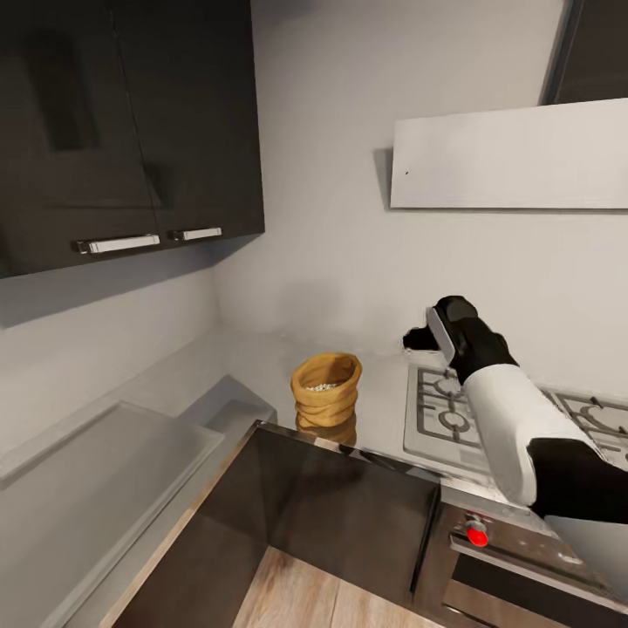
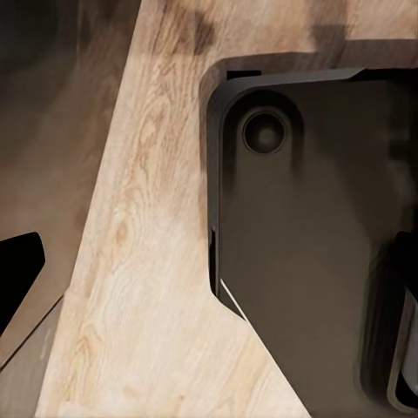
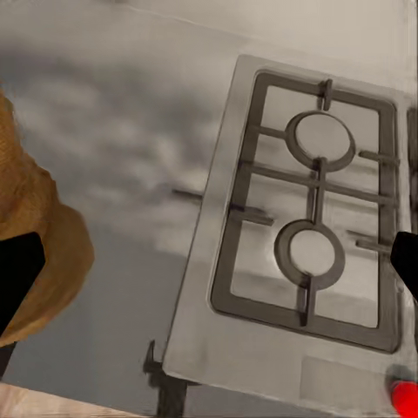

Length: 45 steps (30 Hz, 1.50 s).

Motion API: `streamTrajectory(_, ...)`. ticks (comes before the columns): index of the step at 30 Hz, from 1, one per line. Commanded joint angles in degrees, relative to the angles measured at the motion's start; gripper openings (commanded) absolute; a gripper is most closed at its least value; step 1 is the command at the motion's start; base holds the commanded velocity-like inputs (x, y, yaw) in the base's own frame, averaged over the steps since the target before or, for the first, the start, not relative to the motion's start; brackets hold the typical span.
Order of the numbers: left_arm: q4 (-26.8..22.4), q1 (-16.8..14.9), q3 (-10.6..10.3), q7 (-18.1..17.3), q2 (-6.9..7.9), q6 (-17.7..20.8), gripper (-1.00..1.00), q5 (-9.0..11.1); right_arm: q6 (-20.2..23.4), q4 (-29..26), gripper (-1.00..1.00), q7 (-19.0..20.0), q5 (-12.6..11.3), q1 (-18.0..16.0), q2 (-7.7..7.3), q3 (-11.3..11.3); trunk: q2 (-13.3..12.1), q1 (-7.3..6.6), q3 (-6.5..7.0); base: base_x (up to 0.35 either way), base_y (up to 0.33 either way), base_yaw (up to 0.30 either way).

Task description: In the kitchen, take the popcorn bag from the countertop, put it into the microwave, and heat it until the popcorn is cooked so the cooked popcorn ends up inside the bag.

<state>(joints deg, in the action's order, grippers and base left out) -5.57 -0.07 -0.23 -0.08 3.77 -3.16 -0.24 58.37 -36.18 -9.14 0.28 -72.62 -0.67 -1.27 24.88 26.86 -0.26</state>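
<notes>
The popcorn bag point(image 1: 326, 392) is seen upright on the countertop point(image 1: 253, 362), just beside the steel gas hob point(image 1: 445, 417), with whitish popcorn point(image 1: 322, 386) inside its rolled rim. The right gripper point(image 1: 436, 336) is held above the hob's far edge, near the bag but apart from it; nothing is gripped, and how far its fingers are spread cannot be told. Judged from this, no step is done: grasping, loading and heating are all left.

Head overlooks countertop point(image 1: 262, 366), right wrist shares hob point(image 3: 313, 218), close
</notes>
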Motion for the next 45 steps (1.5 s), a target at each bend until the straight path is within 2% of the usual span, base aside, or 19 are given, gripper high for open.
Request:
streamTrajectory(1,0.0,0.0,0.0,0.0,0.01,-0.2,1.00,0.0,0.2,1.8,1.00,-0.1,-0.2,-1.6,-0.77,-0.3,0.0,0.02,-0.03,0.000,0.000,0.000)
streamTrajectory(4,0.0,0.0,0.0,0.0,0.01,-0.2,1.00,0.0,0.2,3.6,1.00,-0.1,-0.2,-3.4,-1.95,-0.5,0.0,0.02,-0.03,0.000,0.000,0.000)
streamTrajectory(9,0.0,0.0,0.0,0.0,0.01,-0.2,1.00,0.0,0.3,3.9,1.00,-0.1,-0.4,-3.8,-2.22,-0.5,0.0,0.02,-0.03,0.000,0.000,0.000)
streamTrajectory(14,0.0,0.0,0.0,0.0,0.01,-0.1,1.00,0.0,0.3,3.9,1.00,-0.2,-0.4,-3.8,-2.07,-0.4,0.0,0.02,-0.03,0.000,0.000,0.049)
streamTrajectory(23,0.0,0.1,0.0,0.0,0.01,-0.1,1.00,0.0,0.3,4.2,1.00,-0.2,-0.4,-3.8,-1.95,-0.4,0.0,0.02,-0.03,0.129,-0.117,0.237)
streamTrajectory(26,0.0,0.1,0.0,0.0,0.01,-0.1,1.00,0.0,0.4,8.0,1.00,-0.1,-0.4,-3.8,-1.46,-0.4,0.0,0.02,-0.03,0.037,-0.034,0.253)
streamTrajectory(36,0.0,0.0,0.0,0.0,0.01,-0.1,1.00,0.0,0.3,13.9,1.00,-0.1,-0.5,-3.8,-0.59,-0.4,0.0,0.02,-0.03,0.088,-0.081,0.253)
streamTrajectory(45,0.0,0.0,0.0,0.0,0.01,-0.1,1.00,0.0,0.3,14.6,1.00,-0.1,-0.5,-3.8,-0.56,-0.4,0.0,0.02,-0.03,0.007,-0.006,0.099)
